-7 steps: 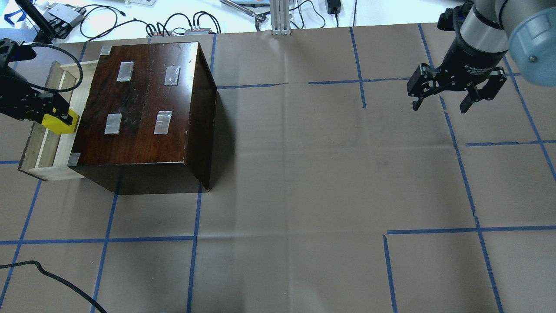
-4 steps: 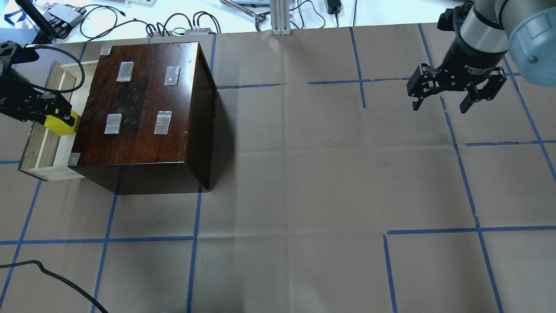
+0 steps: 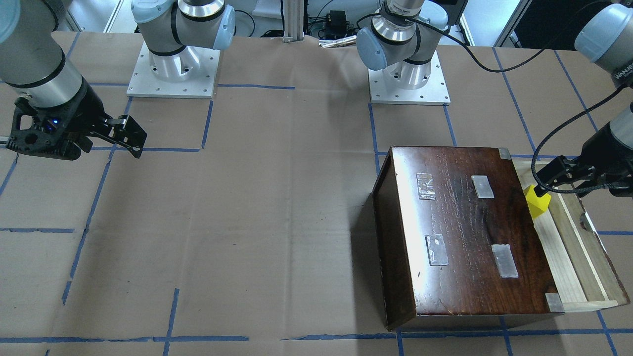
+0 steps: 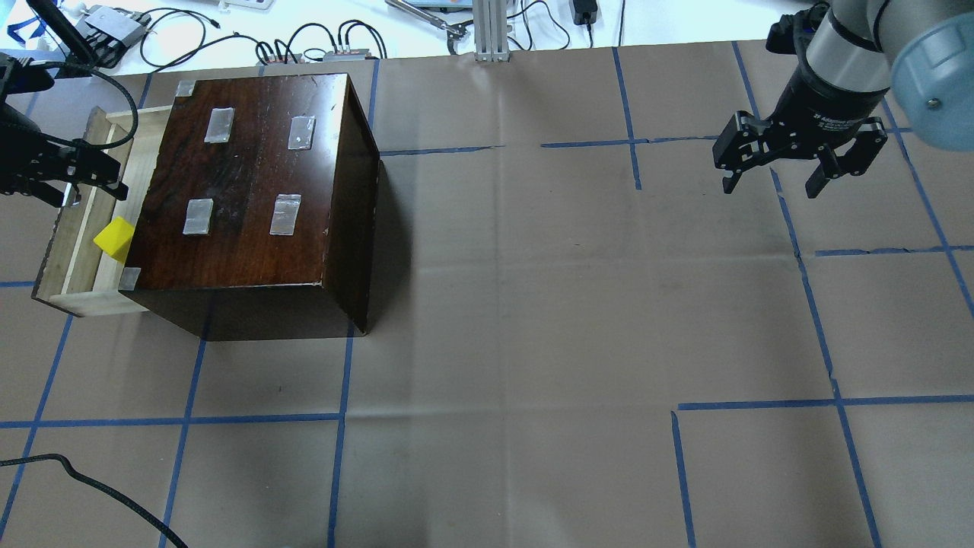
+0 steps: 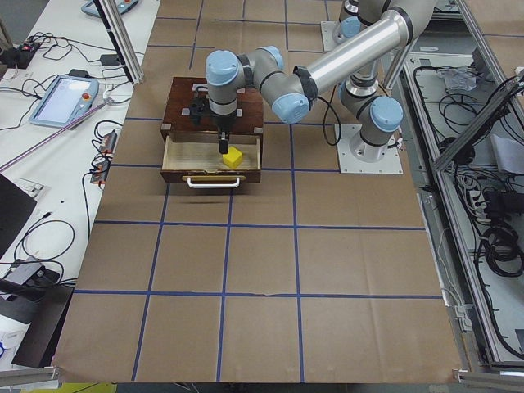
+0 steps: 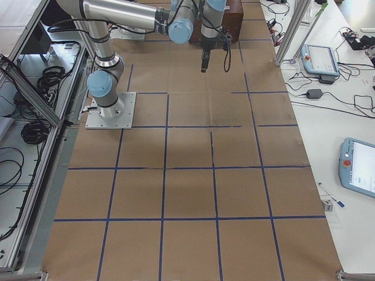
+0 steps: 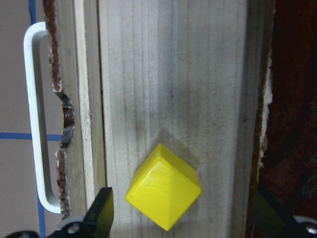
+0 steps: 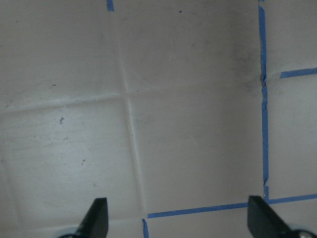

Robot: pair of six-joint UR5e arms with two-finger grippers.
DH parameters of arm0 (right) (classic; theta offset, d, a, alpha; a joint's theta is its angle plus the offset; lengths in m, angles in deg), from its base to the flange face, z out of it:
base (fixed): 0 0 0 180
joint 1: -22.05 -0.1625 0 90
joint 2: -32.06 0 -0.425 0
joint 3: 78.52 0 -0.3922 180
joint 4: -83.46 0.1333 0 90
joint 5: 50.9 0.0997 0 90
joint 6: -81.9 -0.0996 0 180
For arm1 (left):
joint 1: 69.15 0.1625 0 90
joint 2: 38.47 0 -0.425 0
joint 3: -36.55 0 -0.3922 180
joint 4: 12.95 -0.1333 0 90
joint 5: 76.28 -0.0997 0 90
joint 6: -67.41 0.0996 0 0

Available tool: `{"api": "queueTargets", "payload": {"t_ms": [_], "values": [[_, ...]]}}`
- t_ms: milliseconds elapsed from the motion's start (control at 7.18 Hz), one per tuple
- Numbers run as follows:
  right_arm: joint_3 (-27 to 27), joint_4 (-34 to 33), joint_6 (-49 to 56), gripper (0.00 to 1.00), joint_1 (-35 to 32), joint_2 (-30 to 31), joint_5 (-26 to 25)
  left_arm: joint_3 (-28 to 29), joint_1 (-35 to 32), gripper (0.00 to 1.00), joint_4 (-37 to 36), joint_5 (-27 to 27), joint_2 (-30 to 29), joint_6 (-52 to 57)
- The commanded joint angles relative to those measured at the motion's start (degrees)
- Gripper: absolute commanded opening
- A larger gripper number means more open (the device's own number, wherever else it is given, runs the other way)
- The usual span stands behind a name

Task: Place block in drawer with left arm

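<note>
1. The left gripper (image 7: 184, 218) holds its jaws spread and empty, letting go of the block (image 7: 163, 193), which lies just below and between them inside the drawer (image 7: 148, 74).
2. The right gripper (image 4: 771, 188) hangs well apart, jaws spread on nothing, out of the way.

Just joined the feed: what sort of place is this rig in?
Most likely a robotics lab workcell: arm bases bolted to a paper-covered table marked with a blue tape grid, a teach pendant and cables on the bench alongside.

My table (image 3: 296, 198) was covered in brown paper (image 4: 533, 304) gridded with blue tape (image 4: 262, 418). A white bench flanked it on one side, strewn with black cables (image 4: 278, 52) and teach pendants (image 6: 358, 167).
</note>
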Motion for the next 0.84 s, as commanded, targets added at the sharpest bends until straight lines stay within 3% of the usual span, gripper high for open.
{"api": "queueTargets", "payload": {"t_ms": [0, 418, 696], "values": [[0.08, 0.00, 0.00, 1.00, 0.00, 0.00, 0.00, 0.44, -0.07, 0.99, 0.60, -0.27, 2.96, 0.00], [0.00, 0.00, 0.00, 1.00, 0.00, 0.00, 0.00, 0.61, -1.64, 0.99, 3.84, -0.19, 7.27, -6.13], [0.08, 0.00, 0.00, 1.00, 0.00, 0.00, 0.00, 2.80, -6.55, 0.99, 9.10, -0.36, 8.51, -13.31]]}}
